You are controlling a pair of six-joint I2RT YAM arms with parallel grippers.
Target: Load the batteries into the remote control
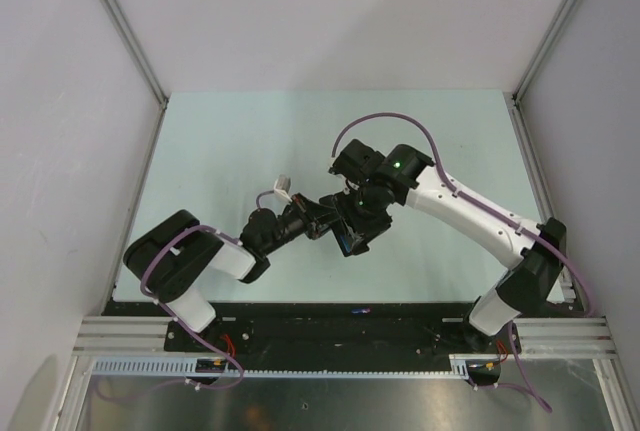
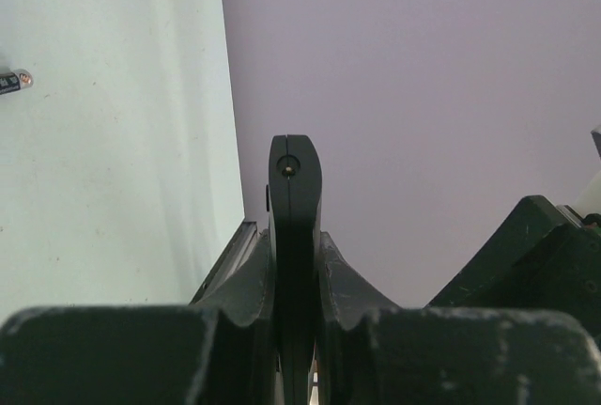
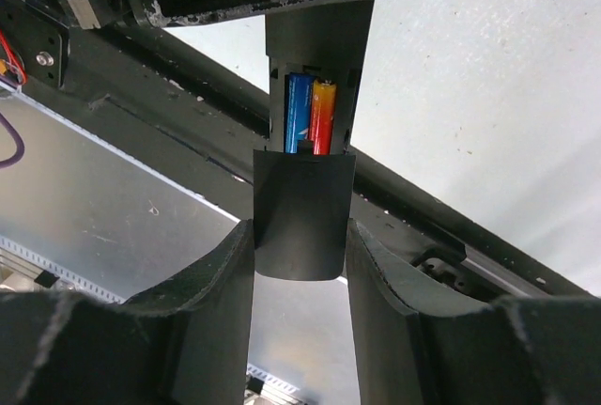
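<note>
The black remote control (image 3: 319, 38) is held in the air between both arms (image 1: 348, 239). Its battery bay is open, with a bright blue battery (image 3: 298, 112) and a red-orange battery (image 3: 322, 116) side by side inside. A black battery cover (image 3: 302, 208) sits partly over the bay's lower end. My right gripper (image 3: 300, 236) is shut on that cover, with one finger against each side edge. My left gripper (image 2: 294, 255) is shut on the remote (image 2: 295, 179), seen edge-on. A silvery-grey battery (image 2: 14, 81) lies on the table.
The pale green table (image 1: 230, 151) is bounded by grey walls at the back and sides. A black rail (image 1: 300, 316) runs along the near edge, and a tiny bluish-red thing (image 1: 360, 308) lies on it. Both arms cross above the table's front middle.
</note>
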